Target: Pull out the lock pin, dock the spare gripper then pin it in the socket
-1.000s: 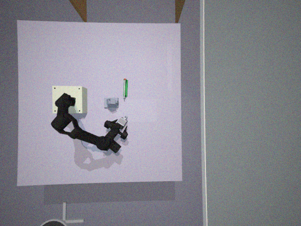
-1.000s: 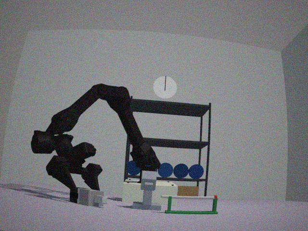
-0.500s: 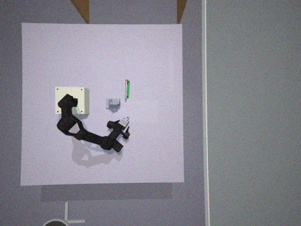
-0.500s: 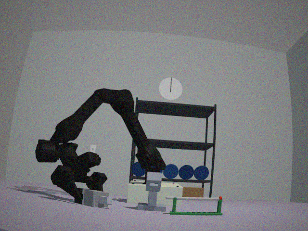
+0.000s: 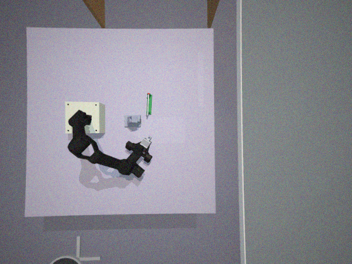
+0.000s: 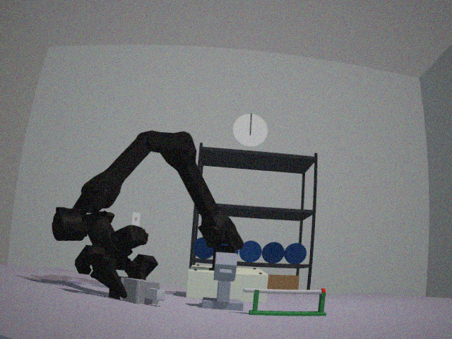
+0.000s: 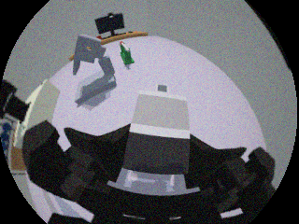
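Grasp step: pincer [image 5: 143, 146] [image 6: 127, 288] [image 7: 157, 126] narrowed onto spare gripper [image 5: 146, 142] [image 6: 134, 290] [image 7: 157, 126]; next, lift, dock in socket [image 5: 135, 119] [image 6: 224, 274] [image 7: 88, 46], top-view 11 o'clock.

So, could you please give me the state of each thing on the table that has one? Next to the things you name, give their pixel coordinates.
gripper [image 5: 146, 143] [image 6: 131, 286] [image 7: 157, 126]: low, fingers closed on the spare gripper
spare gripper [image 5: 145, 142] [image 6: 133, 291] [image 7: 157, 126]: undocked
lock pin [image 5: 147, 104] [image 6: 284, 290] [image 7: 123, 46]: out, lying across the green rack
green rack [image 5: 150, 106] [image 6: 288, 313] [image 7: 127, 59]: upright
mount [image 5: 136, 119] [image 6: 223, 292] [image 7: 85, 49]: upright, unpinned
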Robot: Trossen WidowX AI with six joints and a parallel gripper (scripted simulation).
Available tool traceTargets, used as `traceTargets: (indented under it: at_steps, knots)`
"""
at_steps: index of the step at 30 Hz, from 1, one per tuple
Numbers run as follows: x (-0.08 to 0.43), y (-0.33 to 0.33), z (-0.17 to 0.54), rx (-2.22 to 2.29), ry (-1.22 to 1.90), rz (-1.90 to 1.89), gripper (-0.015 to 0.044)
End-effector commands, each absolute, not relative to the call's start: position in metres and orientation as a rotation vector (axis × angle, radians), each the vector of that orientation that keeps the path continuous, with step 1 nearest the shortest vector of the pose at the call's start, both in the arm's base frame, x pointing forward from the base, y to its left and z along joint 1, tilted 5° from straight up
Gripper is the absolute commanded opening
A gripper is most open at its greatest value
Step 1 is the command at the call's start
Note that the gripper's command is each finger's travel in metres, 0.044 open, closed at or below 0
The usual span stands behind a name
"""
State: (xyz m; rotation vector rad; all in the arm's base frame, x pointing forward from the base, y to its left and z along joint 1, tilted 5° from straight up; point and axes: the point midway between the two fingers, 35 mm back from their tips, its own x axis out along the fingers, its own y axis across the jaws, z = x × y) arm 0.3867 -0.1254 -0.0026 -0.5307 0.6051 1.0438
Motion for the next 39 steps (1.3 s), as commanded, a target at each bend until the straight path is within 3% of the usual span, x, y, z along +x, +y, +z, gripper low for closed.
traceTargets:
  at_steps: [1,4,12,26,39]
  knots:
    - [0.387,-0.125,-0.003,-0.527,0.602,1.043,0.0223]
    - [0.387,-0.125,-0.003,-0.527,0.602,1.043,0.0203]
    - [0.387,-0.126,0.025,-0.527,0.602,1.043,0.0]
    - [0.374,-0.123,0.115,-0.528,0.603,1.043,0.0]
    - [0.373,-0.123,0.108,-0.513,0.619,1.048,0.0]
